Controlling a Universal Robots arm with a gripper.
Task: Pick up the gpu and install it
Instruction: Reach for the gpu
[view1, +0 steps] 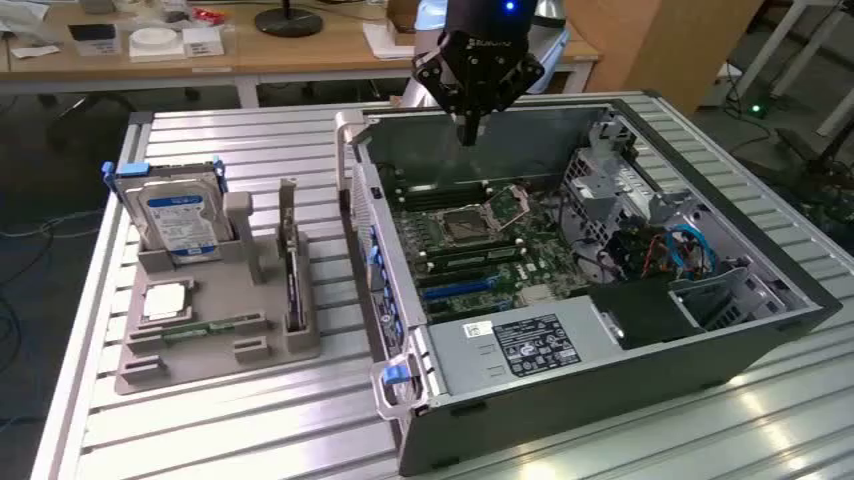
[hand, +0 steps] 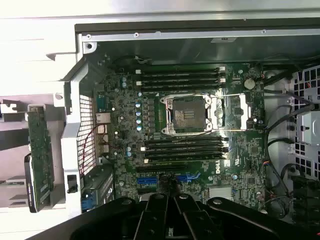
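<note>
End effector (view1: 470, 135), clenched and empty, hangs over the motherboard in the open computer case (view1: 601, 400); gpu (view1: 290, 268) stands on edge in a holder (view1: 200, 362), well apart toward the exterior view's left.

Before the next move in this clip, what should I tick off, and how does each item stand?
1. Gripper carries nothing: ok, shut and empty above the open case.
2. Gpu ready for pickup: ok, upright in its slot of the grey holder, nothing touching it.
3. Gripper lined up over the gpu: not ok, it hangs over the case's motherboard, apart from the holder.
4. Gripper open for a grasp: not ok, shut.
5. Blue expansion slots free: ok, both bare.
6. Cables away from those slots: ok, bundled on the drive-bay side.
</note>
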